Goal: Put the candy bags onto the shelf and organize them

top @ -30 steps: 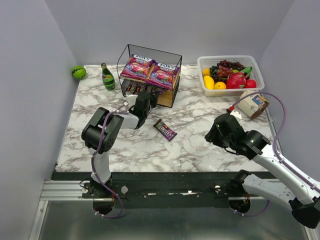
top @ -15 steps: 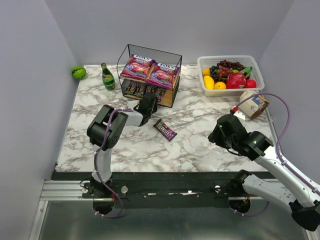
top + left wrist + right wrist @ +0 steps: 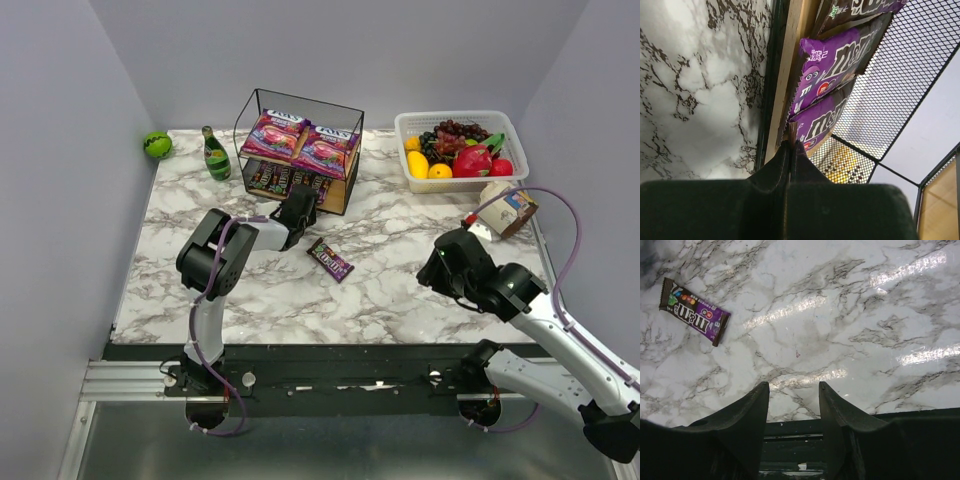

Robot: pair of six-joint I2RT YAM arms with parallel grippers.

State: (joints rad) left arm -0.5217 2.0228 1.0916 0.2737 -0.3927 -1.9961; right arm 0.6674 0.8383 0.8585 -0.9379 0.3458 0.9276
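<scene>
At the shelf, only wrist view shows left hand closed.

Fruit basket seen on worktop; carton set just in front of it, bottle & green ball well to its L.

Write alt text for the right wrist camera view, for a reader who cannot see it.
A single purple M&M's packet lies flat at the upper left of a white marble table. The right gripper fills the bottom edge, its two dark fingers open and holding nothing.
</scene>
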